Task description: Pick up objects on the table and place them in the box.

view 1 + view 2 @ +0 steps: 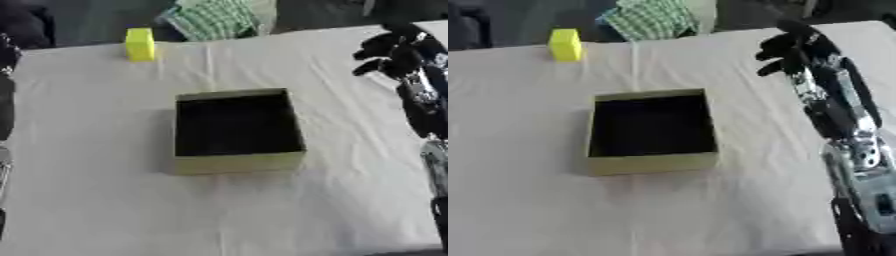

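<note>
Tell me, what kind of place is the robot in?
Probably a practice table in a robot lab, though I can't be sure. A white cloth covers the table, and on it sit only an open box and a yellow block, set out for the right hand.

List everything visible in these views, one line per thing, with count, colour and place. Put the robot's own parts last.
Box: one, olive-green walls with a dark inside, open top, near the middle of the table.
Block: one, yellow, upright near the table's far left edge, apart from the box.
Checked cloth: one, green and white, just beyond the table's far edge.
Tablecloth: one, white, creased, covering the table.
Right hand: one, black, above the far right part of the table, fingers mostly open, holding nothing, on a black and silver arm.
Left arm: a dark part at the left edge of the left eye view; its hand cannot be made out.
</note>
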